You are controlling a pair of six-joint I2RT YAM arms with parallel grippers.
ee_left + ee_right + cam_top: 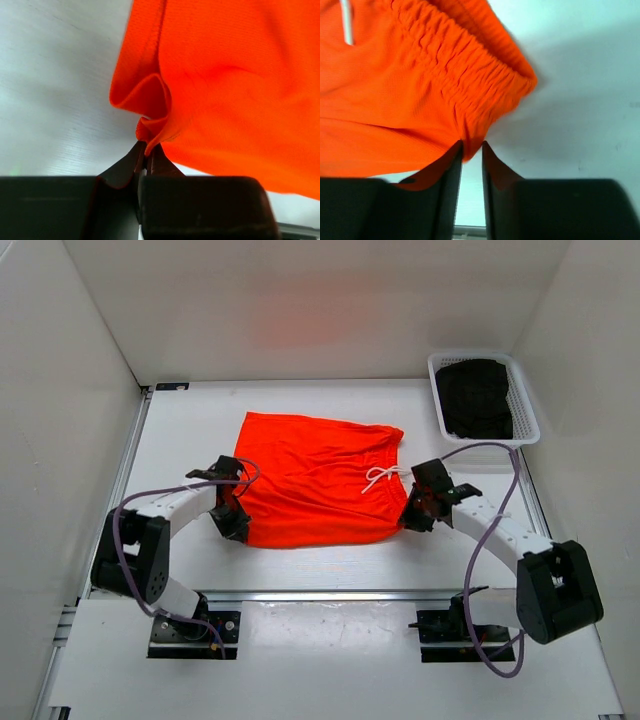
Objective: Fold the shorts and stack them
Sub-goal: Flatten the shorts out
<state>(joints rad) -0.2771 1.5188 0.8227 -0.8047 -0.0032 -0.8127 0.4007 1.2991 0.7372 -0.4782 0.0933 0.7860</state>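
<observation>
1. The shorts [320,480] lie spread on the tabletop [180,425] between the two arms.
2. The left fingers [125,167] are closed, pinching a fabric fold at the shorts' edge.
3. The right fingers [447,170] stand narrowly apart, with the waistband [465,80] corner at their tips.

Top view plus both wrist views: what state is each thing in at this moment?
Shorts: lying spread out flat, waistband toward the right arm.
Drawstring: lying loose on the fabric by the waistband.
Left gripper: jaws shut on a fold at the shorts' edge.
Right gripper: jaws slightly open at the waistband corner, not clamping it.
Basket: upright, holding dark clothes.
</observation>
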